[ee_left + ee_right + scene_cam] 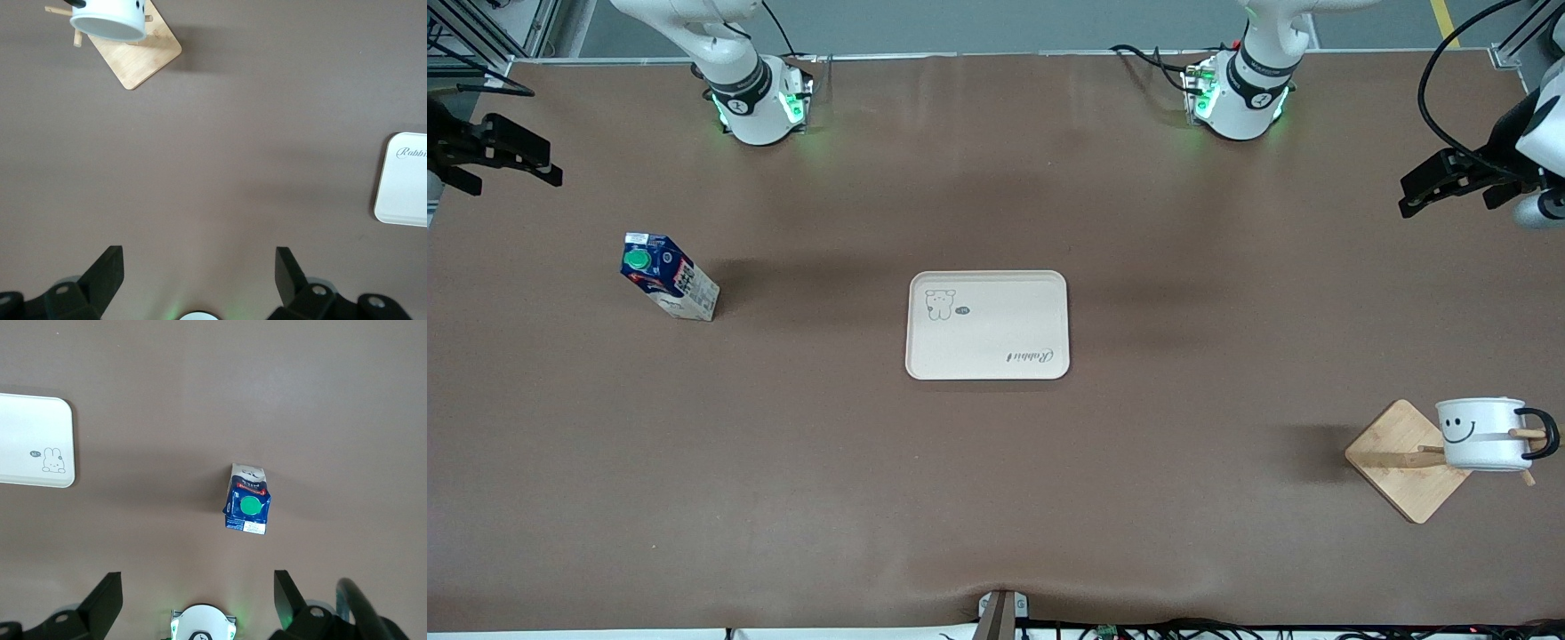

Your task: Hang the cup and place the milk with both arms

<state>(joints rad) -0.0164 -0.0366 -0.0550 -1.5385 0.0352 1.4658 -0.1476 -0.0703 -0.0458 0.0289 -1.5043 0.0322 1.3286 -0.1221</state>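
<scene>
The milk (669,276) stands upright on the table toward the right arm's end, its green cap on top; it also shows as the carton (247,507) in the right wrist view. The cup (1480,433), white with a smiley face, hangs by its black handle on a peg of a wooden rack (1400,467) toward the left arm's end, and the left wrist view shows the cup (110,17) too. My left gripper (1448,197) (199,273) is raised at that end, open and empty. My right gripper (516,169) (198,597) is raised past the milk, open and empty.
A pale tray (987,356) with a rabbit drawing lies flat in the middle of the table, between the milk and the rack. The tray's edge (400,200) shows in the left wrist view and its corner (33,440) in the right wrist view. Bare brown tabletop surrounds everything.
</scene>
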